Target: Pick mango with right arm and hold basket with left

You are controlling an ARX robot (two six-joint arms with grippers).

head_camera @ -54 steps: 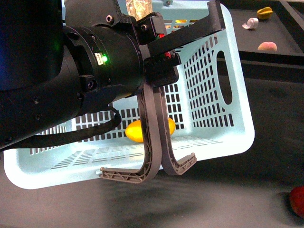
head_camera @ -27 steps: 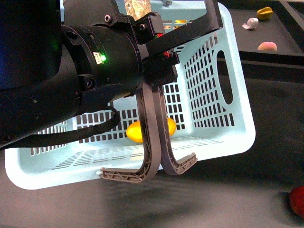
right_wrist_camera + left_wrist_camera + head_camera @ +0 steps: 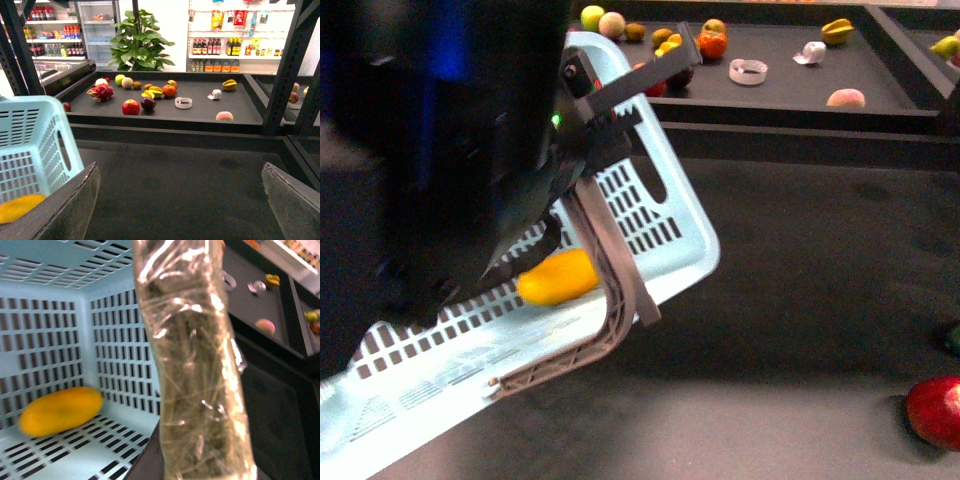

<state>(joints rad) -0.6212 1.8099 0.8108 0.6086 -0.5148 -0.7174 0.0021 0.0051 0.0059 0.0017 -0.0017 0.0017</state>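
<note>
- Now, filling much of the front view: a big shiny black left arm (image 3: 450, 150) with a tiny green light.
- Pinching the side wall of the light blue basket (image 3: 680, 215) with the left gripper (image 3: 575, 348). Grey fingers (image 3: 605, 260) pressed close together on the wall, curling apart only at the tips.
- Tipped up on one side, that basket, with its far corner high and its near end low, over the dark table (image 3: 820, 260).
- Lying on the holey floor inside the basket: the yellow-orange mango (image 3: 558, 277), right by the left gripper's fingers but not held by them.
- From the left wrist view: same mango (image 3: 60, 411) down on the basket (image 3: 50, 340) floor, close to the corner where two walls meet. Right up against the camera, one finger (image 3: 195, 370) wrapped in clear shiny tape, blurry.
- From the right wrist view: right gripper (image 3: 180, 172) spread wide, one grey finger (image 3: 75, 200) at each lower corner, holding nothing, only dark table between them.
- Well apart from the mango (image 3: 17, 207), that right gripper. Just a yellow bit showing through the basket (image 3: 30, 140) wall, beside the nearer finger.
- Sitting on the table near the robot's right side: a round red fruit (image 3: 935, 410).
- Farther back: a long black tray (image 3: 200, 112) with many small fruits spread out on it, and behind it a leafy green plant (image 3: 137, 37) and store shelves with bottles.
</note>
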